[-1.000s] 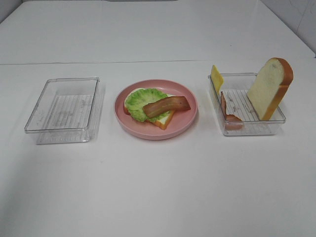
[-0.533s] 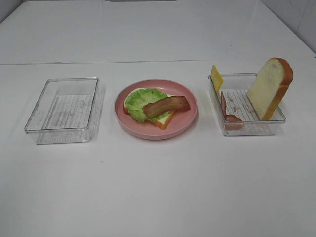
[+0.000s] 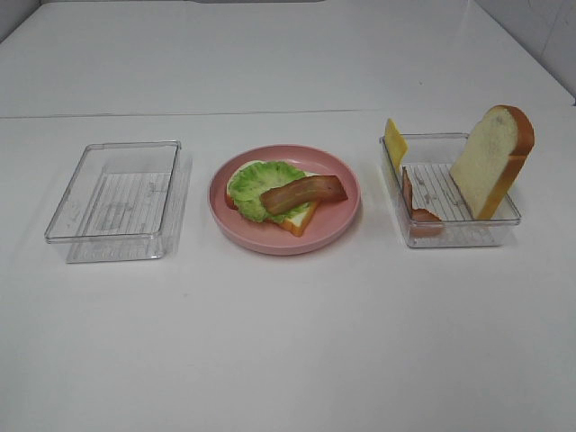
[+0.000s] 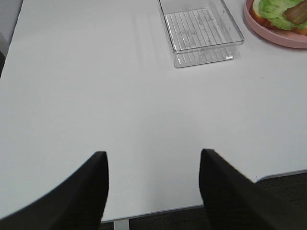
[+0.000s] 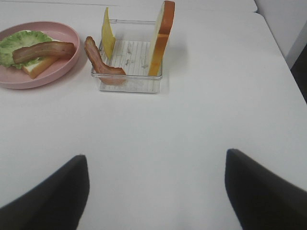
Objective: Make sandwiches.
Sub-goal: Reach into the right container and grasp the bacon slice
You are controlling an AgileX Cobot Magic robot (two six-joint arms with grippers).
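Note:
On the pink plate [image 3: 337, 220] lies a bread slice [image 3: 297, 219] with a green lettuce leaf [image 3: 255, 184] and a bacon strip [image 3: 304, 191] on top; this stack also shows in the right wrist view [image 5: 36, 52]. The right clear tray [image 3: 450, 236] holds an upright bread slice [image 3: 490, 160], a yellow cheese slice [image 3: 395, 140] and a second bacon strip [image 3: 416, 207]. My left gripper [image 4: 153, 191] is open over bare table near the front edge. My right gripper [image 5: 156, 191] is open, short of the right tray [image 5: 127, 84]. Neither gripper shows in the exterior view.
An empty clear tray [image 3: 117, 200] stands left of the plate and shows in the left wrist view [image 4: 201, 33]. The table's front edge [image 4: 192, 211] lies just under my left gripper. A wall edge [image 5: 292, 28] is at the right.

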